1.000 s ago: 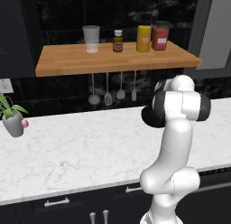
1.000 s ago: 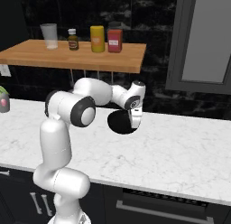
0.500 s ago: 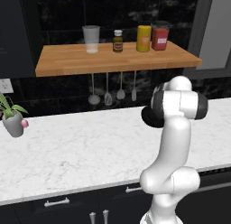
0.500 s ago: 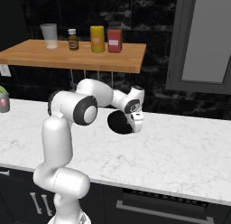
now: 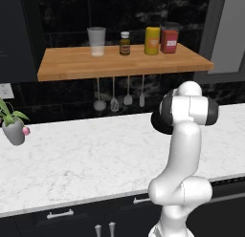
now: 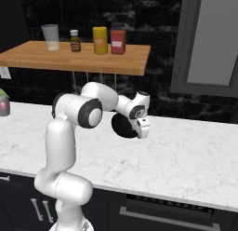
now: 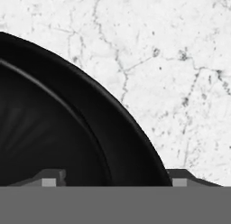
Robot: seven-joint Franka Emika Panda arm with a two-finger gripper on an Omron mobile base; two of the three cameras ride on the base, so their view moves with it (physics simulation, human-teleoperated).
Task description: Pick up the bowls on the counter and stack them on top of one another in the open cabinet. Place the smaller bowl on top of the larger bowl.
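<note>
White marble counter (image 7: 180,51) lies under the gripper (image 7: 113,180), whose fingertips straddle a black bowl's rim (image 7: 131,123), one inside, one outside: spread, not yet closed. Bowl (image 6: 123,126) sits on the counter directly beneath; matte black, which size unclear. Wooden shelf (image 6: 125,62) above bears no bowl; stacking all remains.

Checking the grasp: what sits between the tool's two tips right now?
The hand view shows the black bowl's rim wall between the tips, one tip inside the bowl, the other outside over bare counter.
</note>
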